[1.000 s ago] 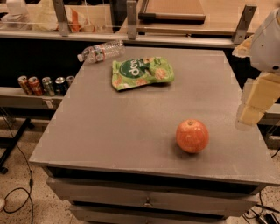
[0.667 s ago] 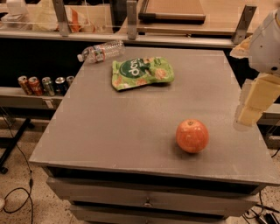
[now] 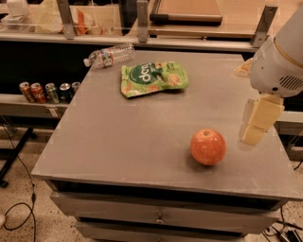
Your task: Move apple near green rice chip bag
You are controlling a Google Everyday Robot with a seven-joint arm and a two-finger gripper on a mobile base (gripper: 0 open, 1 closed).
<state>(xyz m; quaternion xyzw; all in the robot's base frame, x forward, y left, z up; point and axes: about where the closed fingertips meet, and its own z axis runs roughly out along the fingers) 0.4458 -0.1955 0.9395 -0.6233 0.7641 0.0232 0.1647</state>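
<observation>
The orange-red apple (image 3: 208, 146) sits on the grey table top (image 3: 132, 127) near its front right. The green rice chip bag (image 3: 154, 78) lies flat at the table's back, left of centre, well apart from the apple. My gripper (image 3: 256, 124) hangs at the right edge of the view, above the table's right side, just right of the apple and a little higher. It holds nothing that I can see.
A clear plastic water bottle (image 3: 110, 55) lies on its side at the table's back left corner. Several soda cans (image 3: 47, 91) stand on a low shelf to the left. A counter with a board (image 3: 189, 10) runs behind the table.
My gripper and arm have shifted slightly left, closer to the apple. The apple, bag and bottle have not moved.
</observation>
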